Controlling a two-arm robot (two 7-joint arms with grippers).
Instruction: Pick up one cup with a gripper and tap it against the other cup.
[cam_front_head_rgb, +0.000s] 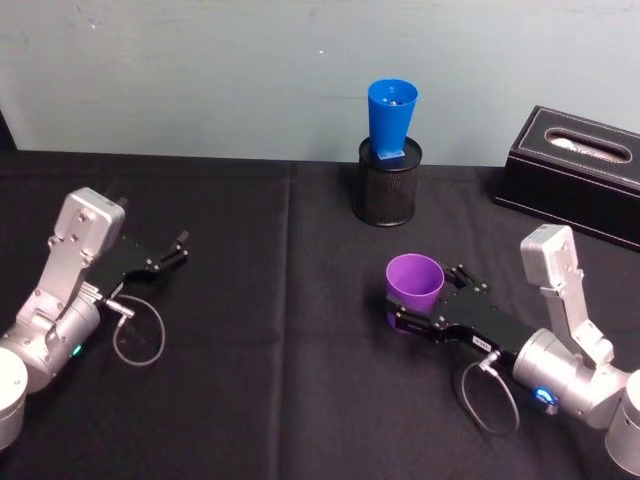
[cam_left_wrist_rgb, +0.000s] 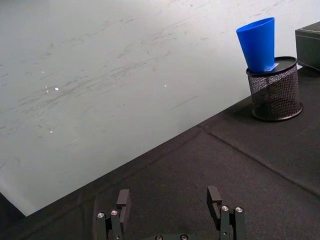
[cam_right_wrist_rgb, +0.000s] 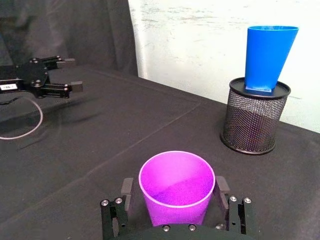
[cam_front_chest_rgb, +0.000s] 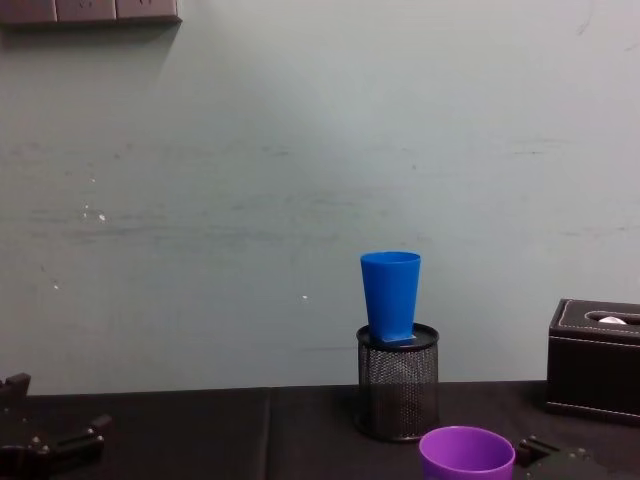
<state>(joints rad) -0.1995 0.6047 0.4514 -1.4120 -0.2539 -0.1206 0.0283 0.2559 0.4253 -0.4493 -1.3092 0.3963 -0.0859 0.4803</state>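
Head view: right gripper (cam_front_head_rgb: 427, 297) open, straddling upright purple cup (cam_front_head_rgb: 415, 278), not clamped; blue cup (cam_front_head_rgb: 391, 115) set on mesh holder (cam_front_head_rgb: 388, 192) beyond; left gripper (cam_front_head_rgb: 180, 248) open, parked far left.

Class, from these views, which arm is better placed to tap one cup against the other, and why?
Right. The right gripper is around the purple cup, with the blue cup on the mesh holder ahead of it. The left gripper is open, holding nothing, farther from both cups.
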